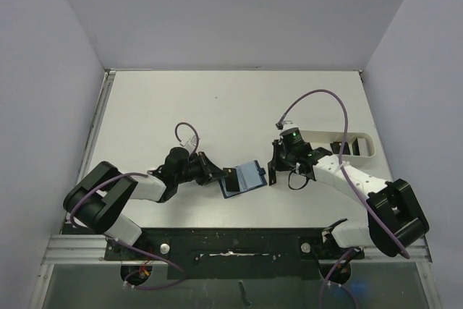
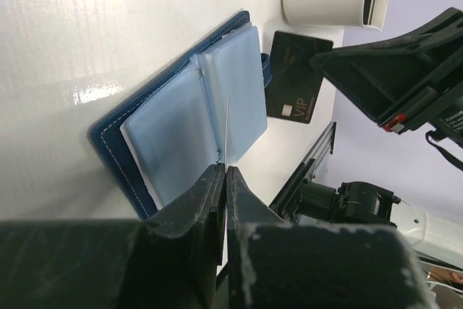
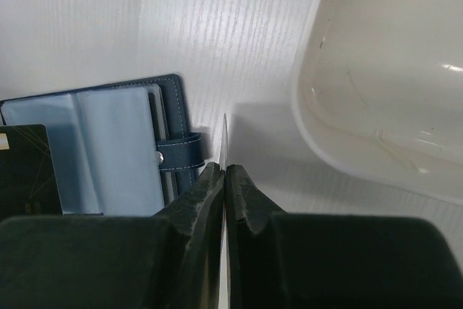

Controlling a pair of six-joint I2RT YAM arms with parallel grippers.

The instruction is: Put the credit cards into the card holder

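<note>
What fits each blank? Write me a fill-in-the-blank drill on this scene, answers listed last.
1. The holder lies ___ on the table.
2. The right gripper pinches a black card marked ___.
3. The left gripper is ___ on a second card.
4. The tray is ___ in colour.
Answers: open; VIP; shut; white.
</note>
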